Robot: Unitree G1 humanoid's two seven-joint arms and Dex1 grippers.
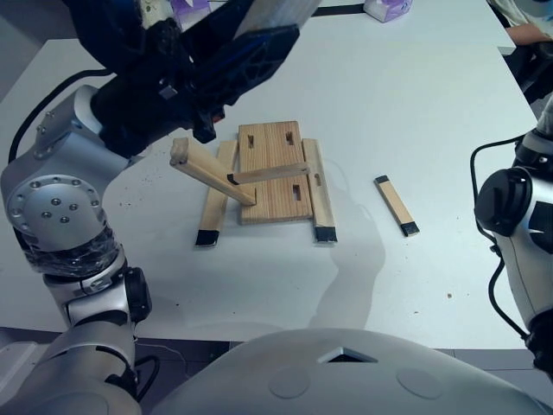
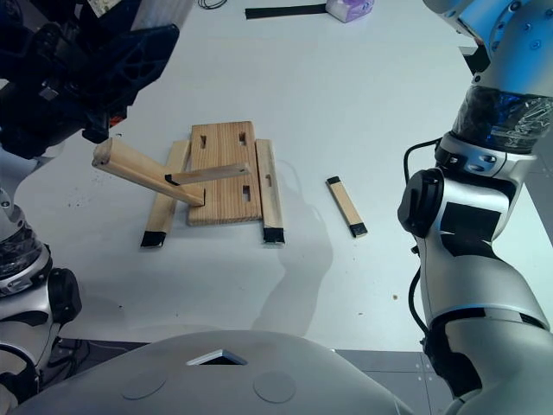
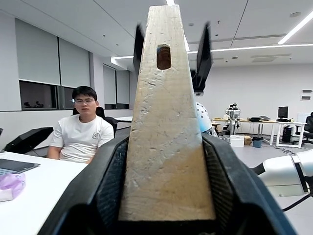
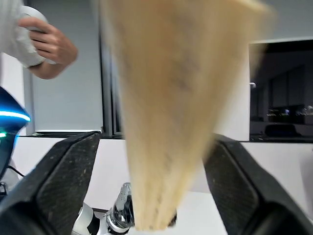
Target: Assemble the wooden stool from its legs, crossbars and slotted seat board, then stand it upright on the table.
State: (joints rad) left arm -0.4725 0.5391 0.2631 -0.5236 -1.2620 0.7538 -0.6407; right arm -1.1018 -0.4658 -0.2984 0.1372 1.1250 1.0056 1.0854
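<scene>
At the top of the view, raised above the table (image 1: 415, 104), the left gripper (image 3: 171, 54) is seen pressed together on a held leg (image 3: 166, 137) with a slot near its tip. Below it, a slanted leg (image 1: 207, 171) is propped with its lower end on the seat board (image 1: 275, 145). A crossbar (image 1: 272, 172) meets it and runs right across the board. A left leg (image 1: 214, 207) lies flat just beside the board's left edge, and a right leg (image 1: 319, 192) along its right edge. A loose crossbar (image 1: 397, 205) lies apart to the right. A wooden piece (image 4: 171, 98) is seen in the right gripper (image 4: 156, 137); whether it is clamped cannot be told.
</scene>
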